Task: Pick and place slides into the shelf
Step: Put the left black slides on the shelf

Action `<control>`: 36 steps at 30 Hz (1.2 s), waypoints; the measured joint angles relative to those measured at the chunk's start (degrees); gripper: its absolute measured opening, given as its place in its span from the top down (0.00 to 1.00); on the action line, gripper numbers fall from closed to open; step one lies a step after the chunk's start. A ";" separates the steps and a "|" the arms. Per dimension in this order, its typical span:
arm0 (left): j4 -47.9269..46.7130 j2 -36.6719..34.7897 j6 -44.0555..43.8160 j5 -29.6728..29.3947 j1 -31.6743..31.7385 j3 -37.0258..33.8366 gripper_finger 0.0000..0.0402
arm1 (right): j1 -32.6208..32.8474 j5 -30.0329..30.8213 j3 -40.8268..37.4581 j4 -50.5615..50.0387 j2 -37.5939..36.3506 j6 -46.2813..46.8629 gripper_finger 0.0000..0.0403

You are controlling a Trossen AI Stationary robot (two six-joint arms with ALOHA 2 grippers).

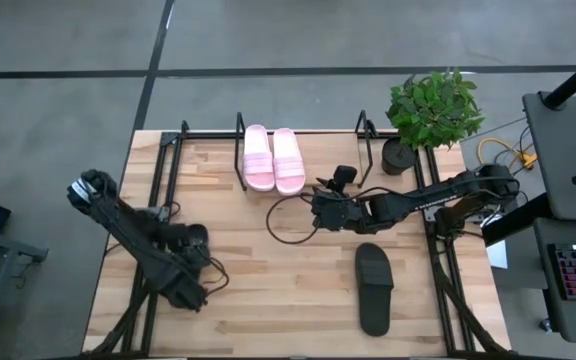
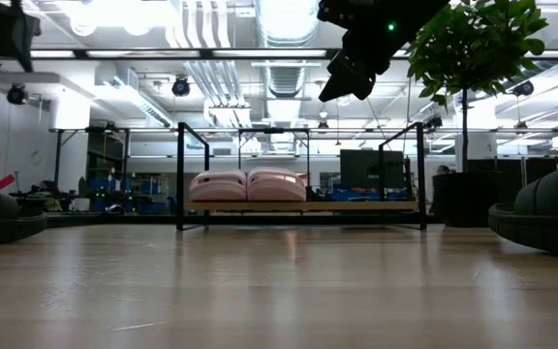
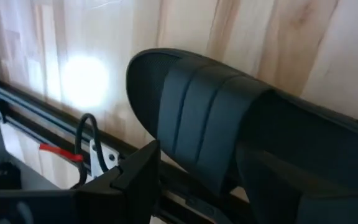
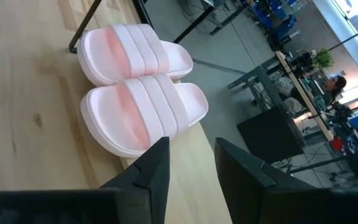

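Pink slides (image 1: 274, 159), two of them, lie side by side on the wooden board of the shelf (image 1: 363, 134), toward its left half, straps facing the arms. In the low view they sit level on the board between the black uprights. One black slide (image 1: 374, 287) lies on the bare table (image 1: 258, 290) in front of the right arm, well apart from the shelf. A second black slide (image 3: 229, 134) fills the left wrist view, lying just beside the left gripper (image 1: 190, 240) near the table's left front; that gripper's fingers are parted.

The right gripper (image 1: 325, 210) hangs above the table just in front of the shelf, near the pink pair (its wrist view looks straight onto them). Its fingers (image 4: 151, 171) stand parted, with nothing between them. A potted plant (image 1: 433, 108) stands at the shelf's right end.
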 joint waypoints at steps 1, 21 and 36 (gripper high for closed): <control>0.21 0.47 -0.38 0.08 -0.44 0.12 0.51 | 0.00 0.02 0.00 0.04 0.00 -0.02 0.71; 0.92 7.05 -1.70 -3.52 -2.51 -3.93 0.51 | 0.00 -0.02 0.00 -0.06 0.00 -0.13 0.73; 7.72 4.42 -4.68 -3.75 -2.45 -11.05 0.53 | 0.00 -0.02 0.00 -0.26 0.00 -0.59 0.75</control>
